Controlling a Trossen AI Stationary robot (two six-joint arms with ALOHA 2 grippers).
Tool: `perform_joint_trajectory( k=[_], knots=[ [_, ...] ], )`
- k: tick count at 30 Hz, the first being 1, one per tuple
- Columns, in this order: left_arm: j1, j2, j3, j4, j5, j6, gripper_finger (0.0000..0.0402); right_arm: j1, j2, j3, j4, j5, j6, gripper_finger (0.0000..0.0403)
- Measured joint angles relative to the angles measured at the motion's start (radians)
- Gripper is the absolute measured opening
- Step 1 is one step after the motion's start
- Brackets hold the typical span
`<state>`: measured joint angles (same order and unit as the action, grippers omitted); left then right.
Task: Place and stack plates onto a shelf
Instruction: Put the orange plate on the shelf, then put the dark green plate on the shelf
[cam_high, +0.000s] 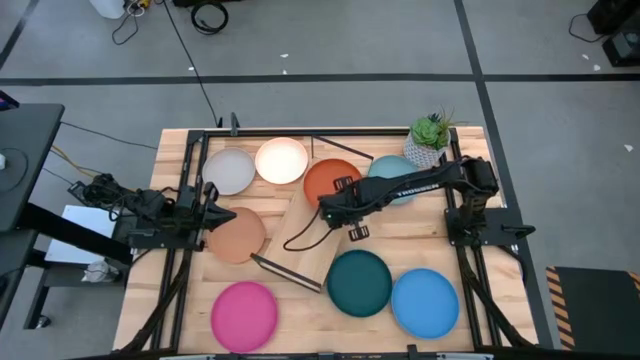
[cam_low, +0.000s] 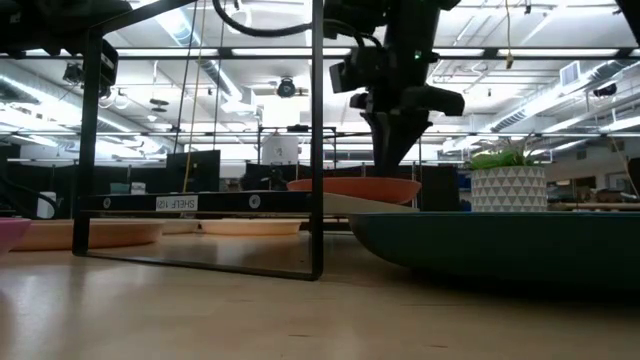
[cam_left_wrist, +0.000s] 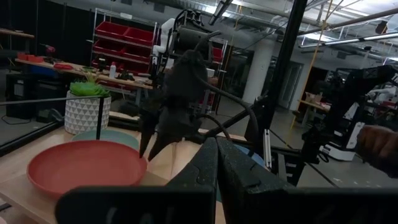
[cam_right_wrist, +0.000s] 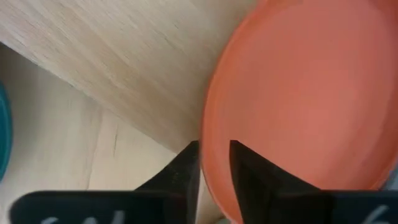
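right wrist view: orange plate's (cam_right_wrist: 311, 93) rim between right hand's (cam_right_wrist: 214, 163) fingers.

The right tool (cam_left_wrist: 151, 144) opens at the orange plate (cam_left_wrist: 84, 167) beside a potted plant (cam_left_wrist: 87, 107).

Robotics laboratory or industrial workshop; a slatted wooden table (cam_high: 300, 290) stands on a grey concrete floor (cam_high: 330, 95) marked with dark tape lines; cables (cam_high: 205, 15) trail across it; red storage bins (cam_left_wrist: 124, 43) fill shelving; long ceiling strip lights (cam_low: 560, 95) run overhead.
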<state>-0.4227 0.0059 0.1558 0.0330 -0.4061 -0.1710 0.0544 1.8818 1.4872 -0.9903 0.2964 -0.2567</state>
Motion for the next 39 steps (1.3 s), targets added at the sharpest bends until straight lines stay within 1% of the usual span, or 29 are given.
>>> perform_joint_trajectory(
  k=[2, 5, 9, 13, 17, 21, 25, 29, 33, 36, 39],
  knots=[
    [0.000, 0.000, 0.000, 0.000, 0.000, 0.000, 0.0007, 0.016, -0.014, 0.005, -0.039, 0.021, 0.042, 0.0114],
    [0.000, 0.000, 0.000, 0.000, 0.000, 0.000, 0.0007, 0.047, -0.050, 0.006, -0.088, 0.025, 0.124, 0.0131],
    [0.000, 0.000, 0.000, 0.000, 0.000, 0.000, 0.0007, 0.083, -0.100, -0.024, -0.138, 0.026, 0.246, 0.0138],
    [0.000, 0.000, 0.000, 0.000, 0.000, 0.000, 0.0007, 0.108, -0.175, -0.130, -0.118, 0.037, 0.323, 0.0138],
    [0.000, 0.000, 0.000, 0.000, 0.000, 0.000, 0.0007, 0.116, -0.266, -0.273, -0.025, 0.042, 0.377, 0.0139],
    [0.000, 0.000, 0.000, 0.000, 0.000, 0.000, 0.0007, 0.116, -0.338, -0.417, 0.059, -0.017, 0.423, 0.0138],
    [0.000, 0.000, 0.000, 0.000, 0.000, 0.000, 0.0007, 0.153, -0.355, -0.492, 0.108, -0.106, 0.519, 0.0138],
    [0.000, 0.000, 0.000, 0.000, 0.000, 0.000, 0.0007, 0.277, -0.297, -0.485, 0.112, -0.105, 0.529, 0.0138],
    [0.000, 0.000, 0.000, 0.000, 0.000, 0.000, 0.0007, 0.403, -0.253, -0.434, 0.119, -0.047, 0.525, 0.0137],
    [0.000, 0.000, 0.000, 0.000, 0.000, 0.000, 0.0007, 0.464, -0.248, -0.410, 0.141, -0.024, 0.519, 0.0137],
    [0.000, 0.000, 0.000, 0.000, 0.000, 0.000, 0.0007, 0.505, -0.249, -0.401, 0.227, -0.055, 0.497, 0.0137]
  ],
)
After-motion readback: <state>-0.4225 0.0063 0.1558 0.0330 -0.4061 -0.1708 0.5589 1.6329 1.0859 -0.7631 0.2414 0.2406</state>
